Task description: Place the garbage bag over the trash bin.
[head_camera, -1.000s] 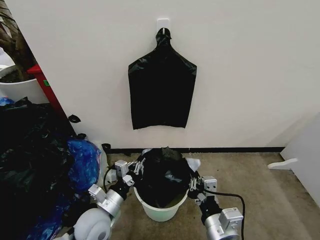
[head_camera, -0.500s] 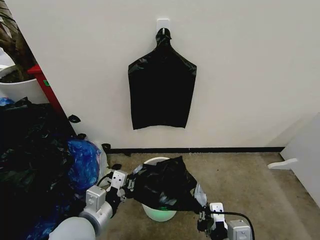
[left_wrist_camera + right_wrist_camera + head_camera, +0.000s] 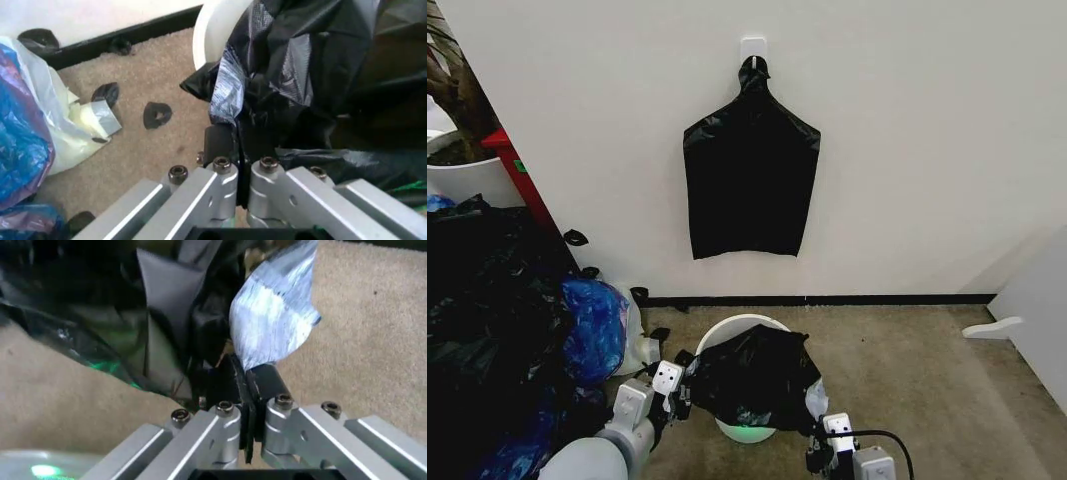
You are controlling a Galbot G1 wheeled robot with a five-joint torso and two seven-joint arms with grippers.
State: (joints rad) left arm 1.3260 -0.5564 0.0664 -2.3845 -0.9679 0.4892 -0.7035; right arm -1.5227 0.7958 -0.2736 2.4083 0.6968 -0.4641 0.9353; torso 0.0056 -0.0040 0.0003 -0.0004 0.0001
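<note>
The trash bin [image 3: 727,328] is a small white bucket on the carpet near the wall, with its far rim bare. The garbage bag [image 3: 752,378], black and crinkled, lies bunched over the bin's near half and hides that part of the rim. My left gripper [image 3: 683,386] is shut on the bag's left edge beside the bin. My right gripper [image 3: 815,432] is shut on the bag's right edge, near its pale patch [image 3: 816,398]. In the left wrist view the closed fingers [image 3: 221,142] pinch black plastic [image 3: 300,75] next to the bin wall [image 3: 212,35]. In the right wrist view the fingers [image 3: 263,380] clamp the bag [image 3: 167,315].
A flat black bag [image 3: 749,185] hangs from a wall hook above the bin. A blue bag [image 3: 592,325] and a heap of black bags [image 3: 482,310] crowd the left side, with a white planter [image 3: 467,178] behind. Open carpet [image 3: 917,370] lies to the right, up to a white panel [image 3: 1039,300].
Both grippers have pulled back toward me with the bag. It has come off the bin's far side, baring the far rim, and now sits bunched over the near half.
</note>
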